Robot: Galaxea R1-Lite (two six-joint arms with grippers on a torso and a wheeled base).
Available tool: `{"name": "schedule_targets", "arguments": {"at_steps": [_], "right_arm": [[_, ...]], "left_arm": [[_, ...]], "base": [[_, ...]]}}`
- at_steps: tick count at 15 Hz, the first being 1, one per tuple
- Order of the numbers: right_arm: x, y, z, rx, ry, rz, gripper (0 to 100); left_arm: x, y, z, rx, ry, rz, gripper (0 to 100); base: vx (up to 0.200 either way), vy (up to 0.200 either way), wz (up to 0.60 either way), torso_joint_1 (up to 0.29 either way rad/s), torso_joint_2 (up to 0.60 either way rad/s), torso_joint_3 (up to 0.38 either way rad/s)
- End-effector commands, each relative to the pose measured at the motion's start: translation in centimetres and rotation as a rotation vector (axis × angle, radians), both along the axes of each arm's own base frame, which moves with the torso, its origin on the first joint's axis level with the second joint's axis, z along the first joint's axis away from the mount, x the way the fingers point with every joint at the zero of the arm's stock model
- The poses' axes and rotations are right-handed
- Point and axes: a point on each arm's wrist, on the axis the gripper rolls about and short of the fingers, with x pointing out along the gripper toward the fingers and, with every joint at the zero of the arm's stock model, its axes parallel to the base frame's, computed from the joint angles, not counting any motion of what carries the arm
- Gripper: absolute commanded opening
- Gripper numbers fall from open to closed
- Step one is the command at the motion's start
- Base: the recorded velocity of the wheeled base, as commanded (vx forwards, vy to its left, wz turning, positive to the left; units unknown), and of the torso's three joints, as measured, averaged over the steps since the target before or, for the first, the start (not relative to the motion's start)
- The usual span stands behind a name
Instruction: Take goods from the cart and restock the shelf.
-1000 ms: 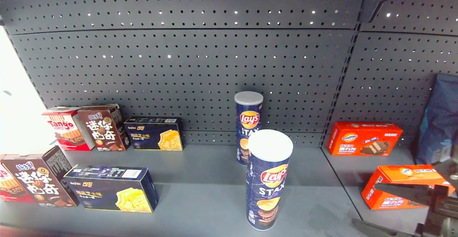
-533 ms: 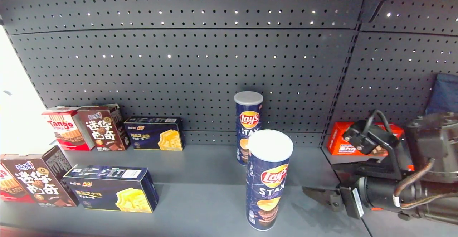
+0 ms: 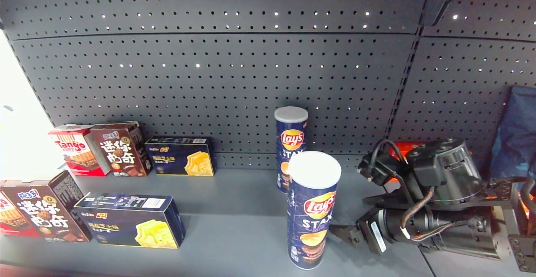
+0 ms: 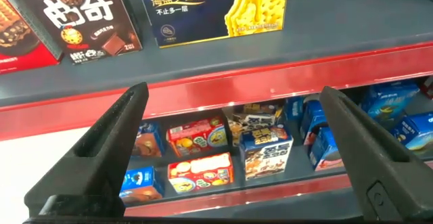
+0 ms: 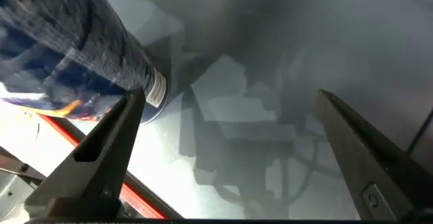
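On the grey shelf (image 3: 234, 201) we see two upright chip cans near the middle, the front can (image 3: 312, 210) just ahead of the back can (image 3: 290, 139). At the left, a red box (image 3: 77, 149), back brown box (image 3: 121, 148) and back blue box (image 3: 182, 155) stand by the wall. The front brown box (image 3: 46, 212) and front blue box (image 3: 132, 220) stand nearer the edge.

We see a dark grey perforated metal back panel (image 3: 209, 80) behind. Back row at left: red wafer box (image 3: 77, 150), brown choc-cookie box (image 3: 121, 149) just beside it, then navy cracker box (image 3: 181, 156). Front row: 2nd brown box (image 3: 46, 210), 2nd navy box (image 3: 125, 222). Far right, dark blue bag (image 3: 517, 130). Under a red edge strip (image 4: 270, 88), small colourful packs (image 4: 203, 173).
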Motion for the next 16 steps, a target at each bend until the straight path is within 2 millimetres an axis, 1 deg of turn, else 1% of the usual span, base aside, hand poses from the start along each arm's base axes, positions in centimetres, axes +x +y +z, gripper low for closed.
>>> {"name": "schedule_targets", "arguments": {"at_steps": [1,3,9,11,14,15,16], "right_arm": [[0.0,0.6,-0.4,-0.011,0.013,0.018,100],[-0.1,1.1,-0.7,-0.016,0.018,0.035,100],[0.3,2.8,-1.1,-0.024,0.028,0.068,100],[0.3,2.9,-1.0,-0.023,0.027,0.069,100],[0.0,1.7,-0.1,-0.003,-0.001,0.019,100],[-0.7,-0.4,1.0,0.032,-0.028,-0.04,100],[-0.8,-0.6,1.1,0.035,-0.032,-0.045,100]], "left_arm": [[0.1,0.0,0.0,0.0,0.006,-0.002,100],[0.1,0.0,0.0,0.0,0.006,-0.002,100],[0.1,0.0,0.0,-0.012,0.008,0.0,100],[0.1,0.0,0.0,-0.013,0.009,0.0,100],[0.1,0.0,0.0,-0.013,0.009,0.0,100],[0.1,0.0,0.0,-0.014,0.009,-0.001,100],[0.1,0.0,0.0,-0.014,0.009,0.0,100]], "base": [[0.0,0.0,0.0,0.0,0.0,0.0],[0.0,0.0,0.0,0.0,0.0,0.0],[0.0,0.0,0.0,0.0,0.0,0.0],[0.0,0.0,0.0,0.0,0.0,0.0],[0.0,0.0,0.0,0.0,0.0,0.0],[0.0,0.0,0.0,0.0,0.0,0.0],[0.0,0.0,0.0,0.0,0.0,0.0]]}}
